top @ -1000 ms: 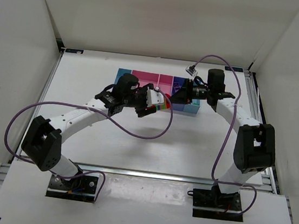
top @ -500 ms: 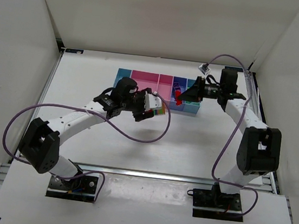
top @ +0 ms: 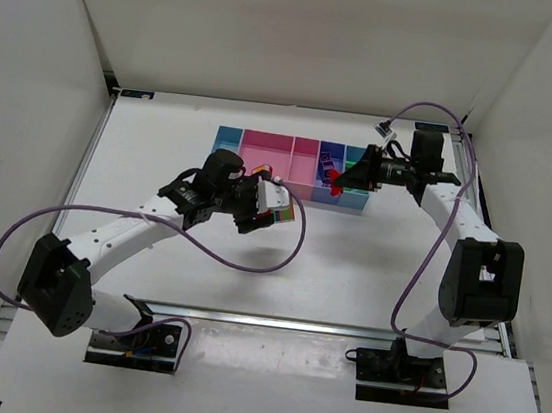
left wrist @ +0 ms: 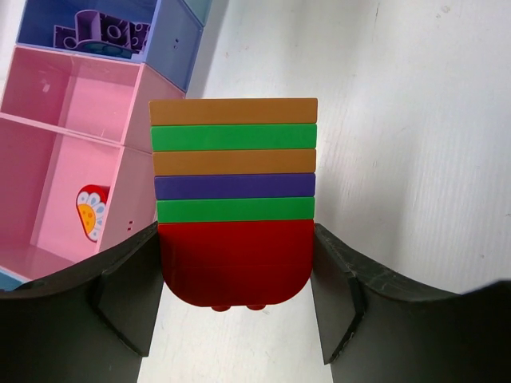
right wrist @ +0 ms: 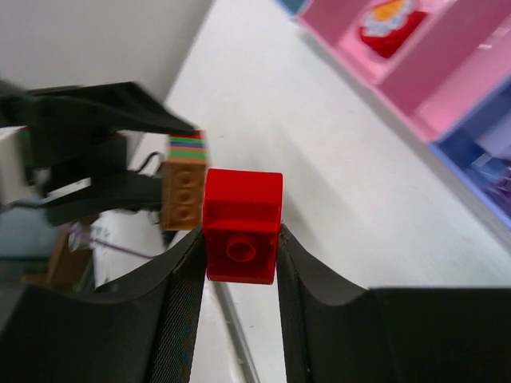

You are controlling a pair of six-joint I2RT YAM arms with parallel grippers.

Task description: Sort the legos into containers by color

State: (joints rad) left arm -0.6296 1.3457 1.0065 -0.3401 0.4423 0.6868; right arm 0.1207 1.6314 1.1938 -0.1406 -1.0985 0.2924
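Observation:
My left gripper [top: 272, 207] is shut on a multicoloured lego stack [top: 285, 211] and holds it above the table, in front of the pink bins. In the left wrist view the stack [left wrist: 233, 183] has orange, green, orange, purple and green layers on a red base, and the fingers [left wrist: 128, 295] clamp that base. My right gripper [top: 344, 180] is shut on a single red lego [top: 334, 183] [right wrist: 242, 227] over the front edge of the containers [top: 264, 141], near the dark blue bin [top: 331, 154]. The stack also shows in the right wrist view [right wrist: 184, 191].
The wide pink bin [left wrist: 32, 199] holds a red piece with a flower print [left wrist: 92, 212]. The dark blue bin [left wrist: 172, 40] holds purple legos [left wrist: 100, 30]. White walls enclose the table on three sides. Purple cables loop beside both arms.
The two grippers were together at the stack. The right gripper has come away with the red lego and moved right, toward the bins. The left gripper has drawn the stack left and nearer.

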